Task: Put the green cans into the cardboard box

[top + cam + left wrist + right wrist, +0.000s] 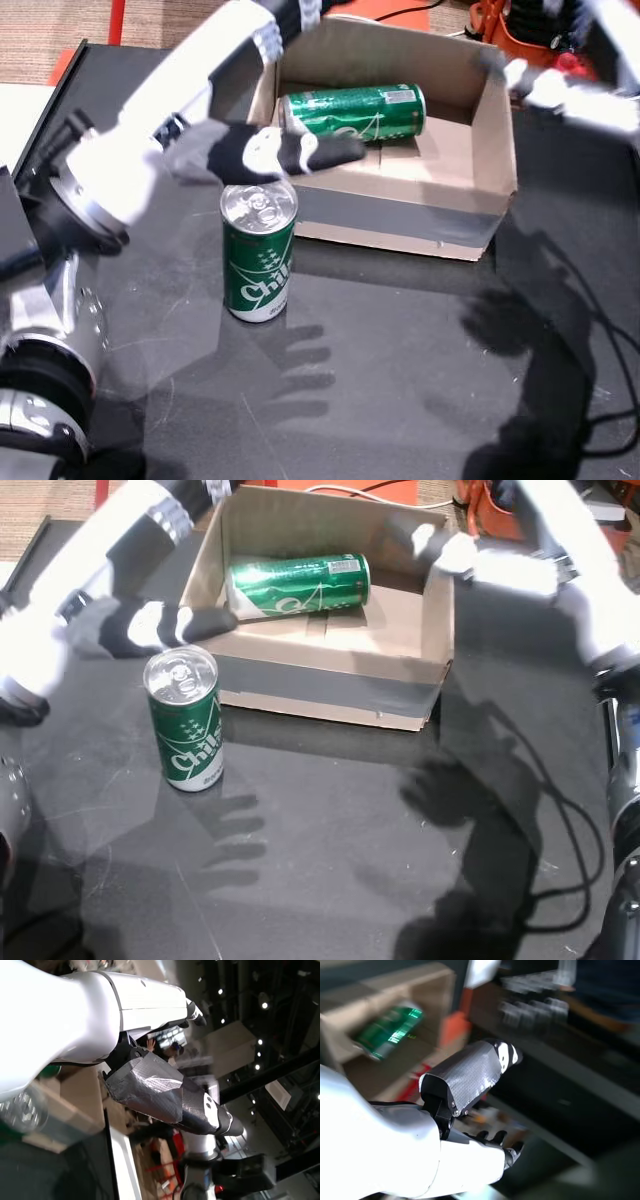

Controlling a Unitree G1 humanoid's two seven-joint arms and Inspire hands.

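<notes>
One green can [355, 112] [298, 585] lies on its side inside the cardboard box [400, 215] [320, 695], against the back wall. A second green can [258, 250] [185, 720] stands upright on the black table, just in front of the box's left corner. My left hand [260, 152] [140, 625] hovers right above this can, fingers stretched out, holding nothing. My right hand [560, 90] [500, 565] is blurred over the box's right wall, open and empty. In the right wrist view the lying can [387, 1032] shows blurred beyond the taped thumb [470, 1075].
The black table [400, 380] carries the shadows of both hands. A looping shadow runs along its right side. Orange gear [500, 25] sits behind the box, and a white surface [20, 110] borders the table's left edge.
</notes>
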